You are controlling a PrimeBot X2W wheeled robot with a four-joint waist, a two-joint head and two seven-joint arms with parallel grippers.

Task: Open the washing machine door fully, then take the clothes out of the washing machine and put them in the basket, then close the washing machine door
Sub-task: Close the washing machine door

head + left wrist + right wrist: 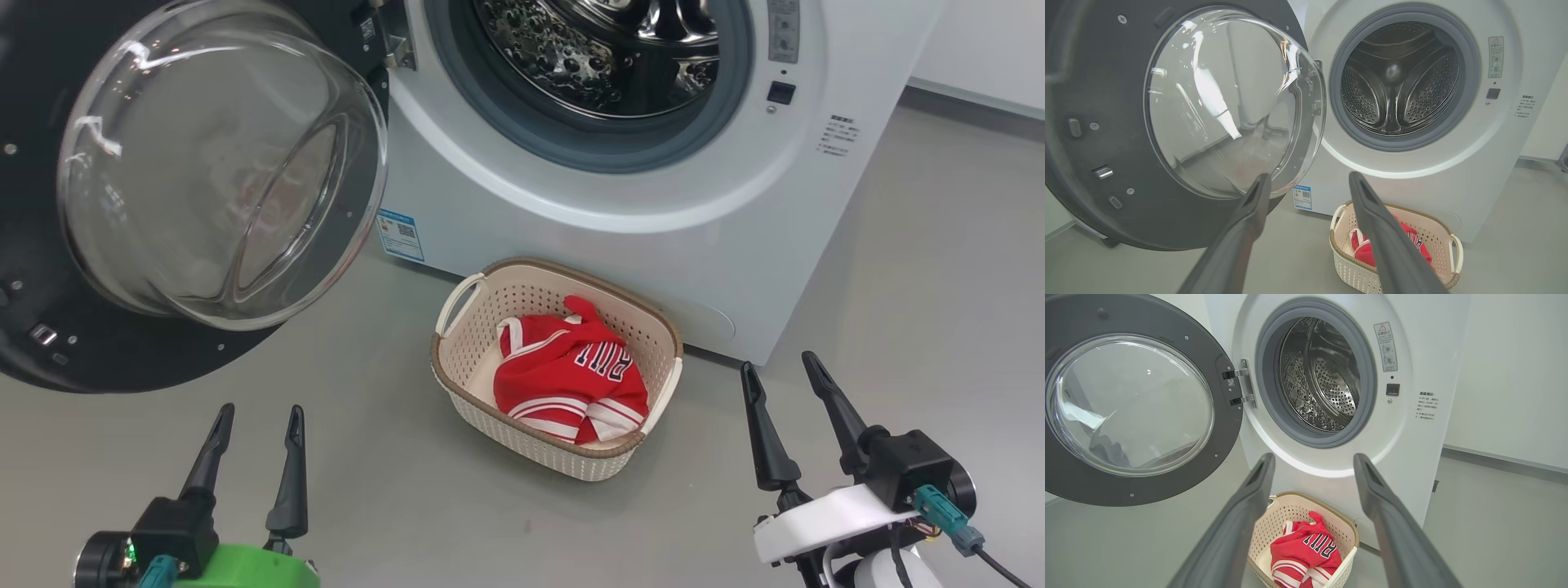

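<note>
The white washing machine point(653, 237) point(1412, 179) point(1339, 473) stands with its steel drum bare. Its door point(220, 163) point(1180, 118) point(1131, 404), black-rimmed with a bulging glass bowl, hangs swung wide to the left. On the floor in front sits the cream basket point(465, 343) point(1437, 237) point(1274, 526), holding the red and white clothes point(567, 371) point(1363, 253) point(1302, 549). My left gripper point(257, 412) point(1308, 179) is open at the lower left, below the door. My right gripper point(775, 363) point(1312, 459) is open at the lower right, beside the basket. Both are empty.
Grey floor point(367, 490) spreads around the basket and between my grippers. A pale wall with a baseboard point(980, 94) point(1502, 457) runs to the right of the washer. The open door overhangs the floor on the left.
</note>
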